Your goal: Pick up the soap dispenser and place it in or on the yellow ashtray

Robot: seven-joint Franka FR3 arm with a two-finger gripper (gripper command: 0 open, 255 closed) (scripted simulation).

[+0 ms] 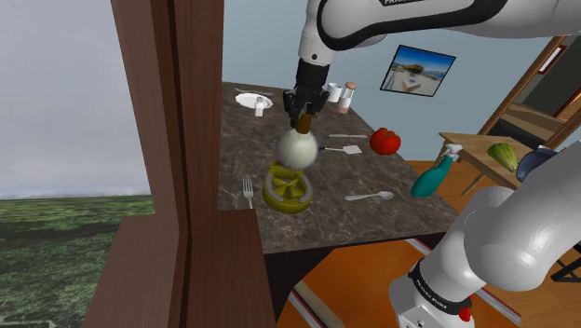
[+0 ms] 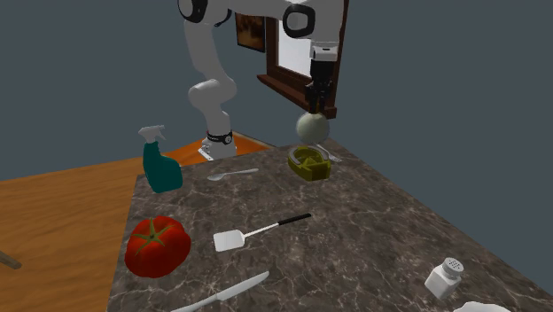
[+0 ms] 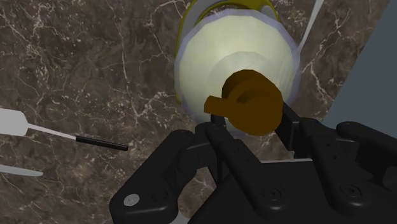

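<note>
Dark marbled table (image 1: 372, 177), wooden window frame (image 1: 177, 140) off to one side, blue-grey wall (image 1: 265, 42) behind. The soap dispenser (image 1: 298, 149), a cream round body with a brown pump, is clamped at its neck by the claw (image 1: 303, 114) and hangs straight below it, off the table. The yellow ashtray (image 1: 286, 189) sits directly under the claw too, right beneath the dispenser's base. In the second exterior view a sliver of gap is seen between the two, so no contact yet, as far as can be told. A spatula (image 1: 346, 147), a spoon (image 1: 370, 197) and a fork (image 1: 248, 191) are scattered well below the claw and out to its sides, none in the way.

So the carry looks done and the placing step is what's in hand. Next, a short straight lowering is probably called for until the base is seated inside the ashtray's rim, and only then should the grip be released. With a body that round, a roll off the rim can be expected if it's dropped early or off-centre.
</note>
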